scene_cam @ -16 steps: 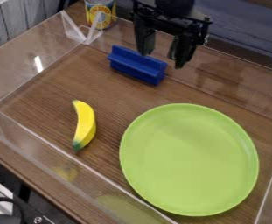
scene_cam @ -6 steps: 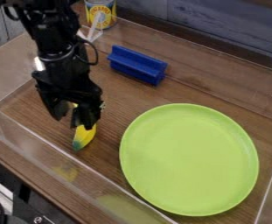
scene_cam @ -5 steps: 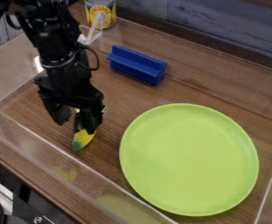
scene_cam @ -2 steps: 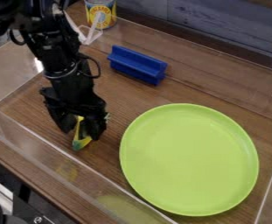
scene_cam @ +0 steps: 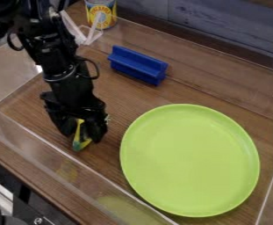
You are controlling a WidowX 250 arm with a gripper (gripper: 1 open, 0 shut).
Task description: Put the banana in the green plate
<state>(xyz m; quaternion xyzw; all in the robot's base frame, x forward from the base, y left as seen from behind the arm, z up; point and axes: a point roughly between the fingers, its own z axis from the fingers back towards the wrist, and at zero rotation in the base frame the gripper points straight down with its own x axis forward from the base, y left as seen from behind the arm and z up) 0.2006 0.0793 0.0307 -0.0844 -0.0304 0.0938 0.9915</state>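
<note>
Here, a dark wood-grain table (scene_cam: 209, 75) carries clear walls (scene_cam: 21, 145).

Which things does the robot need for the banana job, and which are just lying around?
Needed: banana, green plate, end effector open over the banana.
Just lying around: blue block, yellow can.
</note>
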